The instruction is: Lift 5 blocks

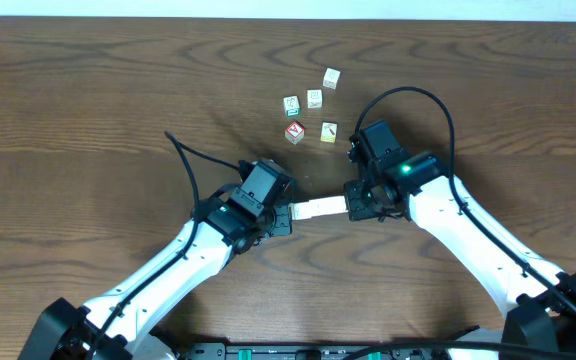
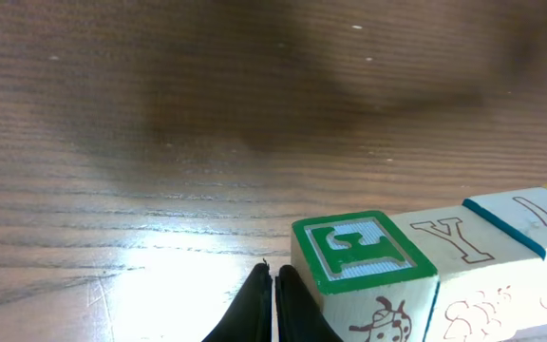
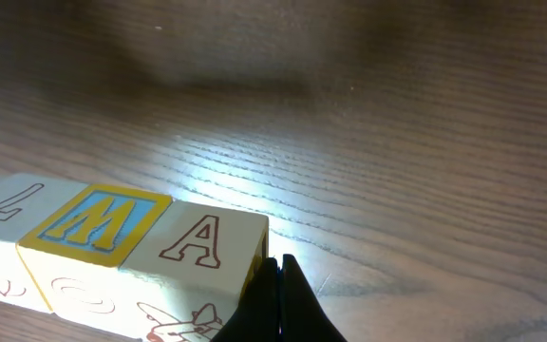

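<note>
the overhead view is evenly, softly lit from above and sharp across the whole wooden table [image 1: 88, 120], with only faint, short shadows lying on the wood. in the left wrist view a bright white sheen glares off the grain at lower left, a broad soft-edged shadow darkens the upper middle, and the far wood goes blurry while the row of blocks [image 2: 425, 271] stays crisp. the right wrist view has a similar glare patch mid-frame and a dim, blurred band along the top
</note>
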`<control>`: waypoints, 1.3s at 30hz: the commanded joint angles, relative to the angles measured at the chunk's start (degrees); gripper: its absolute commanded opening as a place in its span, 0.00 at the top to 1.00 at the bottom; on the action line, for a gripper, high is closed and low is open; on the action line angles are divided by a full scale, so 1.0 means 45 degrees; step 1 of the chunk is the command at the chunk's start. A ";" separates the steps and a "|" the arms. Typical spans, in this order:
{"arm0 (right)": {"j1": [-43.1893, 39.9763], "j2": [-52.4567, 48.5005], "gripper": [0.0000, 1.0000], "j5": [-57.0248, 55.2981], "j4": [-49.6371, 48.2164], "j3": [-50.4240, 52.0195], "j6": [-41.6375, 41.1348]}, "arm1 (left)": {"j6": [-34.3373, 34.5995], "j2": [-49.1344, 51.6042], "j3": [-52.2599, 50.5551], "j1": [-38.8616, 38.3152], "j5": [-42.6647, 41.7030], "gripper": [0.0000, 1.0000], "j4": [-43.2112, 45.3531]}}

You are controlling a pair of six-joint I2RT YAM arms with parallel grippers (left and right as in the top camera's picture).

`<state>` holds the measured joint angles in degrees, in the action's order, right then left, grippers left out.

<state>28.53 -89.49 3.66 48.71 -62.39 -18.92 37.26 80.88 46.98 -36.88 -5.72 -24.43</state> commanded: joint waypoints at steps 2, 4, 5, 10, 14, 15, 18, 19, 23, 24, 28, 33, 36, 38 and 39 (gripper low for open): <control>0.1185 0.0248 0.99 0.4478 -0.0272 -0.0709 0.0063 | -0.0228 -0.0670 0.1457 -0.0622 -0.2584 0.93 0.0869; 0.1185 0.0248 0.99 0.4478 -0.0199 -0.0743 0.0063 | -0.0228 -0.0729 0.1462 -0.0622 -0.2584 0.93 0.0869; 0.1185 0.0248 0.99 0.4478 -0.0175 -0.0748 0.0063 | -0.0228 -0.0767 0.1462 -0.0622 -0.2584 0.93 0.0869; 0.1185 0.0248 0.99 0.4478 0.0039 -0.0826 0.0063 | -0.0223 -0.0937 0.1472 -0.0622 -0.2589 0.93 0.0860; 0.1185 0.0282 0.99 0.4483 0.0199 -0.1015 0.0078 | -0.0223 -0.1117 0.1477 -0.0622 -0.2589 0.93 0.0860; 0.1185 0.0316 0.99 0.4483 0.0223 -0.1064 0.0121 | -0.0223 -0.1171 0.1477 -0.0622 -0.2584 0.92 0.0865; 0.1185 0.0500 0.99 0.4478 0.0248 -0.1175 0.0126 | -0.0223 -0.1273 0.1481 -0.0622 -0.2584 0.93 0.0860; 0.1185 0.0593 0.99 0.4483 0.0253 -0.1195 0.0121 | -0.0223 -0.1307 0.1496 -0.0622 -0.2584 0.93 0.0860; 0.1180 0.1025 0.99 0.4473 0.0253 -0.1209 0.0117 | -0.0223 -0.1370 0.1617 -0.0622 -0.2589 0.93 0.0855; 0.1180 0.1112 0.99 0.4469 0.0262 -0.1209 0.0117 | -0.0223 -0.1370 0.1651 -0.0622 -0.2589 0.93 0.0855; 0.1185 0.1394 0.99 0.4235 0.0374 -0.1209 0.0112 | -0.0223 -0.1370 0.1768 -0.0622 -0.2589 0.93 0.0772; 0.1185 0.1477 0.99 0.4192 0.0471 -0.1209 0.0112 | -0.0228 -0.1379 0.1943 -0.0622 -0.2589 0.93 0.0578; 0.1185 0.1477 0.99 0.4192 0.0486 -0.1209 0.0112 | -0.0253 -0.1379 0.2069 -0.0622 -0.2589 0.93 0.0481; 0.1185 0.1477 0.99 0.4192 0.0525 -0.1209 0.0112 | -0.0277 -0.1379 0.2142 -0.0622 -0.2589 0.93 0.0461; 0.1185 0.1477 0.99 0.4192 0.0554 -0.1209 0.0112 | -0.0277 -0.1379 0.2186 -0.0622 -0.2584 0.93 0.0432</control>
<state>28.53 -83.24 1.39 52.66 -65.65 -18.87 36.38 76.69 50.17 -36.86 -5.26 -26.33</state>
